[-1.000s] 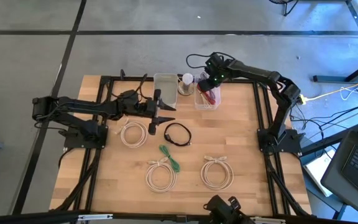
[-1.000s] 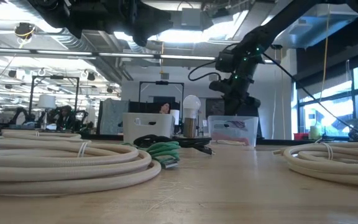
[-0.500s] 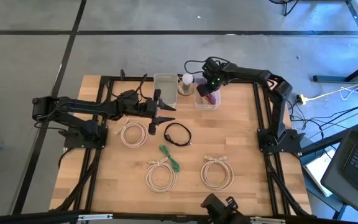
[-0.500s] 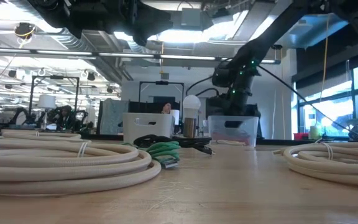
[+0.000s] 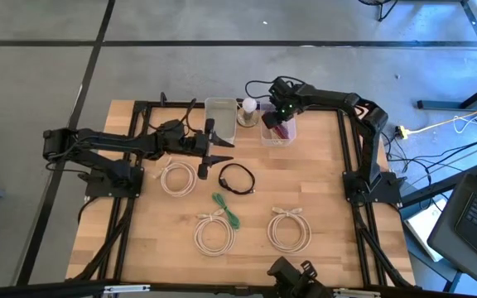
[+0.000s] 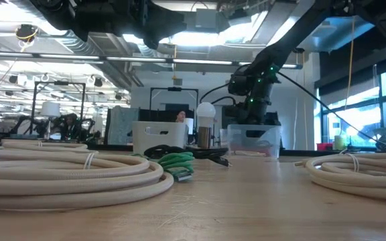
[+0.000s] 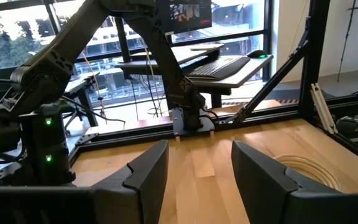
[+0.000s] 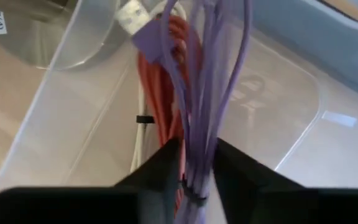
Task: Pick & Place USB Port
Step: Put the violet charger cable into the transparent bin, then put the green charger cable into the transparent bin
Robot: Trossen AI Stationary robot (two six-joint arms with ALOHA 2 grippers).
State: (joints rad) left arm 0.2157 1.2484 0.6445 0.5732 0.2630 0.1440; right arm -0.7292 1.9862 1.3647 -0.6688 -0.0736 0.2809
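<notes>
Right tool [image 8: 194,165] w/ fingers narrowly apart round purple cable [image 8: 207,68], inside clear bin [image 5: 275,131].

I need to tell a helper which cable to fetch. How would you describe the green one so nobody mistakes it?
Start at the wooden table and find the cluster of coiled cables in its middle. The green cable lies between the black cable and the nearest cream cable. It alone is green, and bundled long rather than wound in a ring.
</notes>
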